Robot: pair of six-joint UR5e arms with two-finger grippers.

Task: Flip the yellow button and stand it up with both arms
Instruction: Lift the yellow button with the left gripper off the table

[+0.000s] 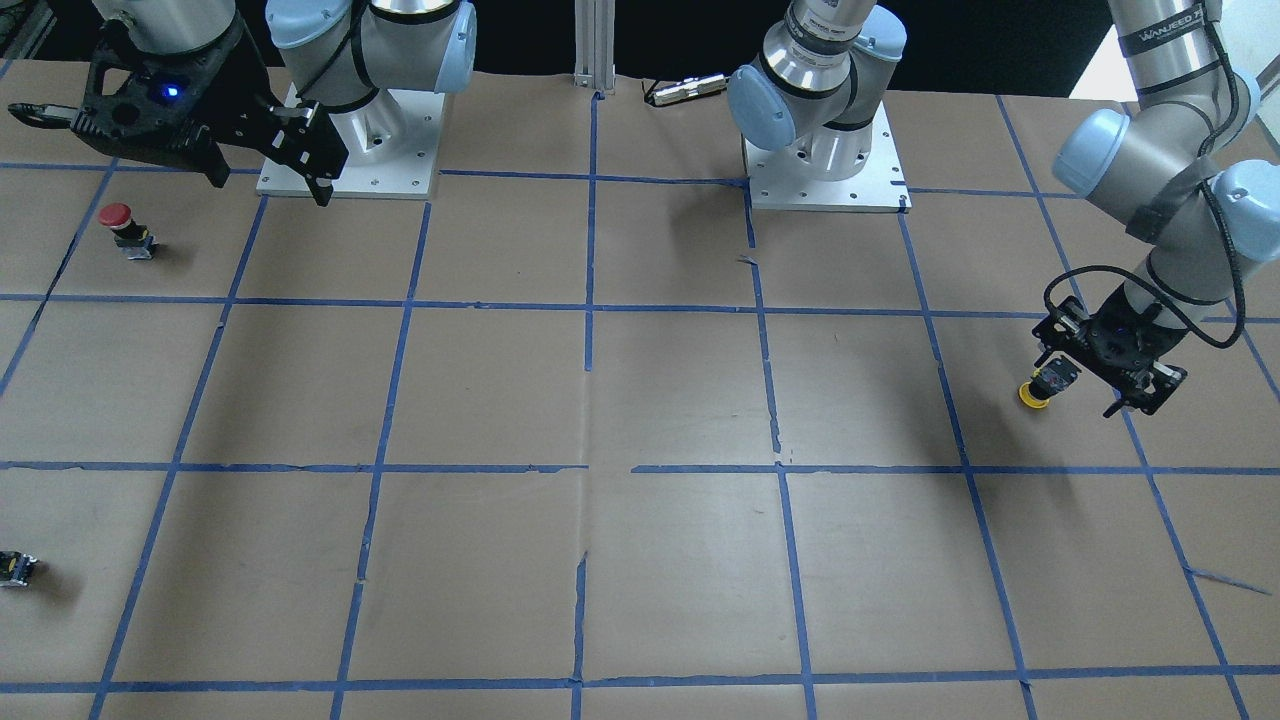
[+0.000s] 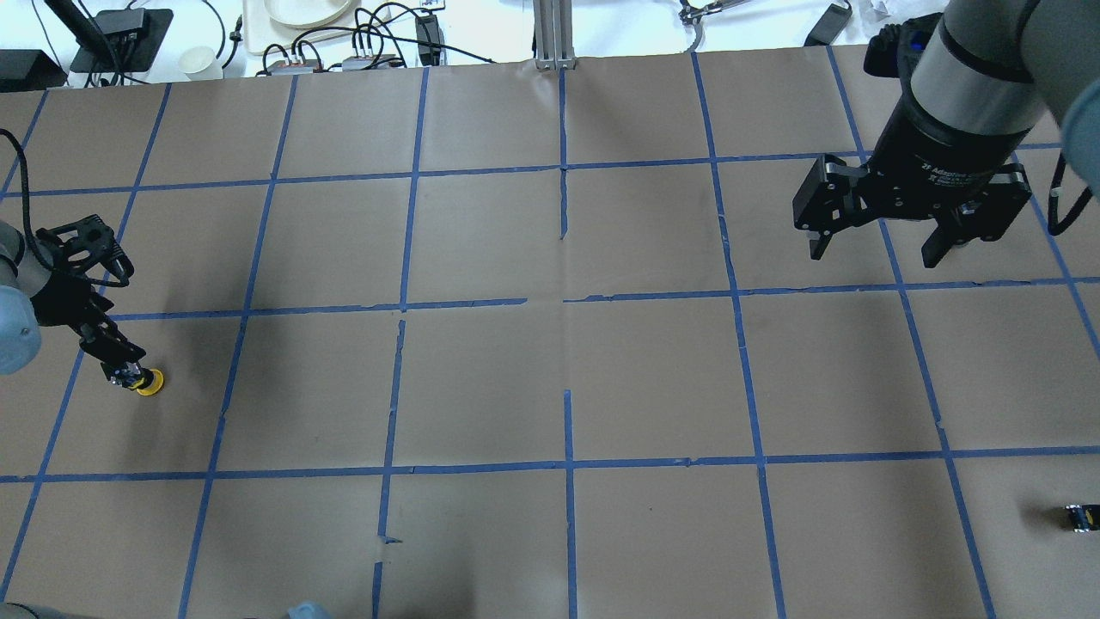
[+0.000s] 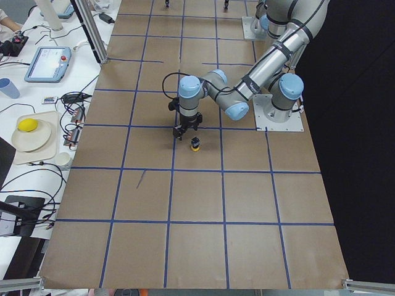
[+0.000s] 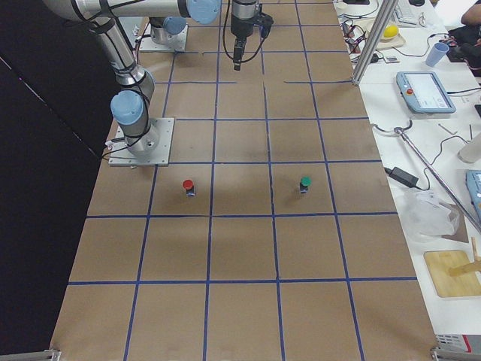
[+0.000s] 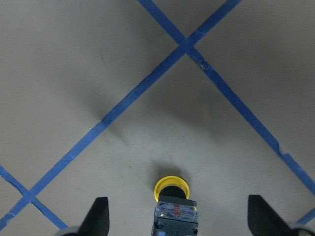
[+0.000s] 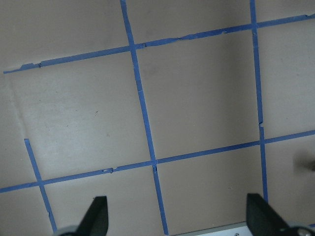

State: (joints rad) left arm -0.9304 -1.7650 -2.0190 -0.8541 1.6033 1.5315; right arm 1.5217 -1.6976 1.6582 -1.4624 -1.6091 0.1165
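Note:
The yellow button (image 1: 1036,392) stands on the brown paper near the table's end on my left, its yellow cap (image 5: 171,189) low and its black-and-grey base (image 5: 175,214) toward the gripper. It also shows in the overhead view (image 2: 149,383) and the left side view (image 3: 195,145). My left gripper (image 1: 1082,388) hangs right over it, open. Its two fingers (image 5: 100,214) stand wide on either side of the base and do not touch it. My right gripper (image 2: 875,251) is open and empty, held high over the far right part of the table, and shows in the front view (image 1: 268,185).
A red-capped button (image 1: 118,222) stands near the right arm's base plate (image 1: 300,185). A green-capped button (image 4: 304,183) stands two squares away from it. Blue tape lines grid the brown paper.

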